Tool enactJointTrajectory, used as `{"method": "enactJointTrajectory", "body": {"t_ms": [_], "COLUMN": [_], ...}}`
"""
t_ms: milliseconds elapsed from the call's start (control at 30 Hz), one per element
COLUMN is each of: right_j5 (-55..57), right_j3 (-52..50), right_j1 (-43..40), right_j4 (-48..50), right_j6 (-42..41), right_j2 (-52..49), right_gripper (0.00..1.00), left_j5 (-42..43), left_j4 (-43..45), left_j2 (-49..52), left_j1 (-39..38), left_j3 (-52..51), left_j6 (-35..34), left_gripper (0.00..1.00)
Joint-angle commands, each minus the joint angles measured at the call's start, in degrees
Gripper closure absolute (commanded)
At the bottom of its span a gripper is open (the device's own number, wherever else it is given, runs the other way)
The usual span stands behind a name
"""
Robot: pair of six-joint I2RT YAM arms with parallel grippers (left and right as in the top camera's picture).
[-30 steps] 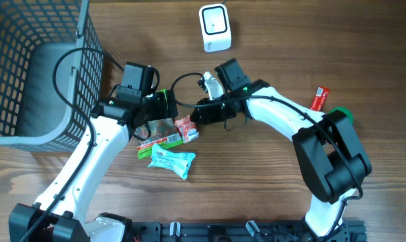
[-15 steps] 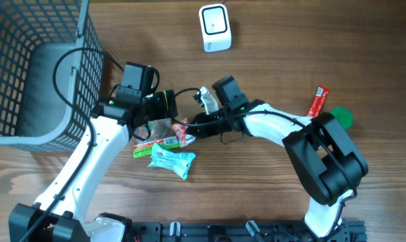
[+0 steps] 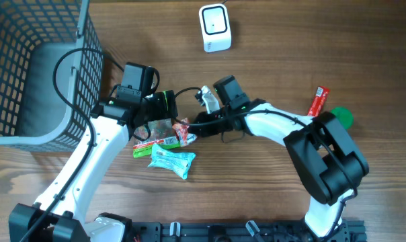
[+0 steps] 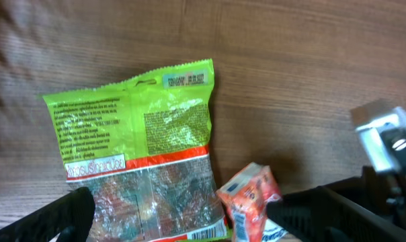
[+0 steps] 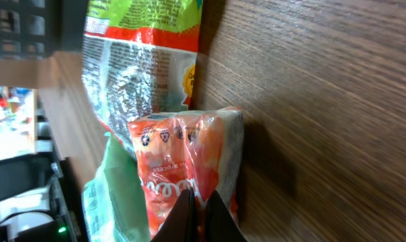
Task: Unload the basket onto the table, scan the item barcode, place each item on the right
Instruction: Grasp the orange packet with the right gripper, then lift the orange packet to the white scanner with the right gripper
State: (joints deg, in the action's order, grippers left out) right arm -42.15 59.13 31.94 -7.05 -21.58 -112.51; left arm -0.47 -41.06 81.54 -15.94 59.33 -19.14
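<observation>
The right gripper has its jaws pressed together on one edge of the orange packet. The left gripper holds nothing, its jaws wide, with one finger at each lower corner of its wrist view. The wooden table carries everything. A grey wire basket fills the far left corner and is cut off by the frame's edge. The green packet lies flat under the left gripper. It shows blocks of fine print too small to read, a white sticker at its top edge with illegible characters, and a plain red band under a white box of dark script that cannot be read. A barcode at its bottom is half cut off by the frame, and its lower half is clear film over the contents. The teal packet lies just beside it on the robot's side, its print blurred. The white scanner stands at the far edge, well apart from the packets. The orange packet sits at the green packet's right edge, touching or overlapping it. Its white lettering is crumpled past reading, and its barcode cannot be made out. A red sachet lies far to the right, its print too small to read. Near it is a green disc, partly hidden by the right arm.
</observation>
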Motion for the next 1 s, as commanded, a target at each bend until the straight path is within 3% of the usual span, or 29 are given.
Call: {"method": "enactJointTrajectory", "body": {"t_ms": [0,67,100,167,200,233,267,333,467,567,733,867,967], "right_j5": [-8.24,-9.03,-9.03,-9.01,-8.98,-8.98,-8.98,-8.87,-6.75,-6.78,-6.80,-9.05,-18.01], "right_j3": [-0.61,-0.61,-0.61,-0.59,-0.61,-0.61,-0.59,-0.61,-0.59,-0.61,-0.59,-0.57,-0.57], "right_j1": [-3.69,-3.80,-3.80,-3.87,-3.91,-3.98,-3.98,-3.96,-3.96,-3.96,-3.96,-6.69,-12.46], "right_j4": [-0.07,-0.31,-0.52,-0.83,-0.94,-1.09,-1.20,-1.57,-2.43,-2.47,-2.45,-3.30,-9.81], "right_j6": [2.80,4.00,4.09,5.03,5.09,5.07,5.07,5.11,5.07,5.07,5.07,6.03,13.14], "right_j2": [-0.52,-0.52,-0.52,-0.52,-0.52,-0.52,-0.52,-0.52,-0.52,-0.52,-0.52,2.80,9.20], "right_gripper": [0.96,0.96,0.96,0.96,0.96,0.96,0.96,0.96,0.96,0.96,0.96,0.96,0.96], "left_j5": [1.27,-1.09,-1.16,-2.25,-2.73,-5.35,-5.88,-5.86,-6.69,-11.21,-10.93,-5.84,-1.46], "left_j4": [-1.86,-2.75,-4.42,-8.98,-10.29,-12.31,-12.50,-10.40,-4.92,-3.87,-2.62,-1.95,-1.07], "left_j2": [0.02,-0.24,-0.52,-1.01,-1.22,-1.33,-1.36,-1.36,-1.16,-1.11,-1.11,-1.31,-1.36], "left_j1": [-0.02,0.87,1.55,3.63,4.48,6.58,8.55,11.47,14.47,16.81,18.95,17.68,14.91], "left_j3": [-0.09,1.97,4.00,9.31,11.23,14.80,16.68,18.18,18.21,18.21,18.21,18.21,18.21], "left_j6": [0.76,2.43,4.96,8.07,9.20,9.33,9.86,13.51,24.59,24.72,24.70,24.74,24.72], "left_gripper": [0.00,0.06,0.22,0.30,0.41,0.69,0.80,0.88,0.91,0.92,0.94,0.94,0.90]}}
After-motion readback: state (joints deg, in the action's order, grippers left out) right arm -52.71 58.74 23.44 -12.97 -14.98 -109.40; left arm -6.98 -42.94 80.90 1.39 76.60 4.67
